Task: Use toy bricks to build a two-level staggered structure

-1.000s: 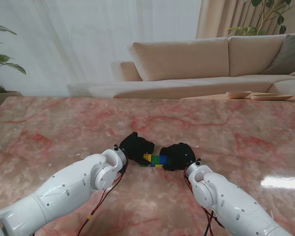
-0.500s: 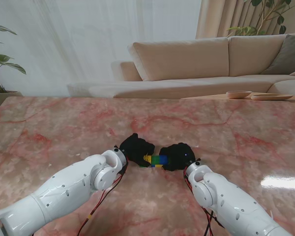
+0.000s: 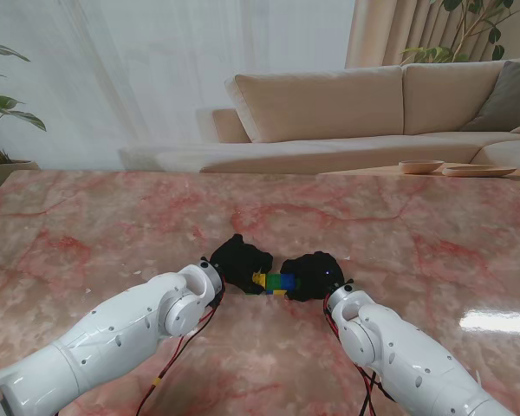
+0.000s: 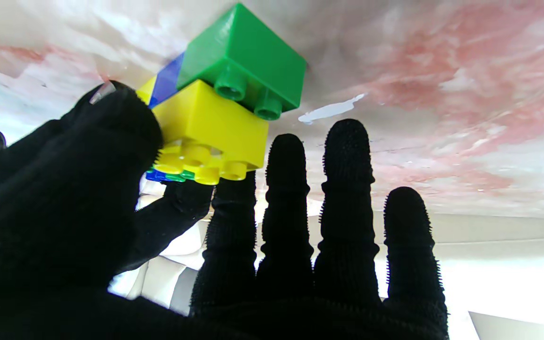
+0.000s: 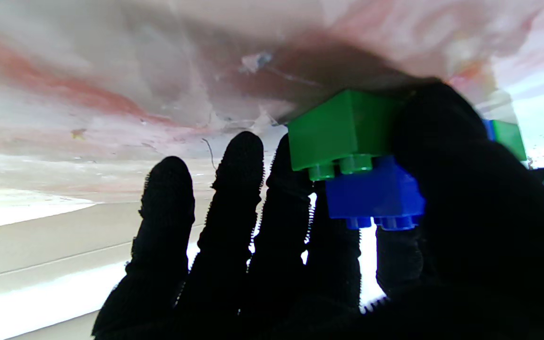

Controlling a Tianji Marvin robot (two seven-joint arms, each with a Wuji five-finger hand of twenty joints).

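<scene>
A small brick stack stands on the marble table between my two black-gloved hands. My left hand grips its left end, with thumb and index finger on the yellow brick. That brick sits staggered over a green brick, and a blue brick shows behind them. My right hand holds the other end, its thumb pressed against the blue brick, which rests offset on a green brick. The middle of the stack is visible between the hands.
Marble table surface stretches on all sides of the hands. A beige sofa stands beyond the far edge. A low side table with wooden dishes is at the far right, and a plant at the far left.
</scene>
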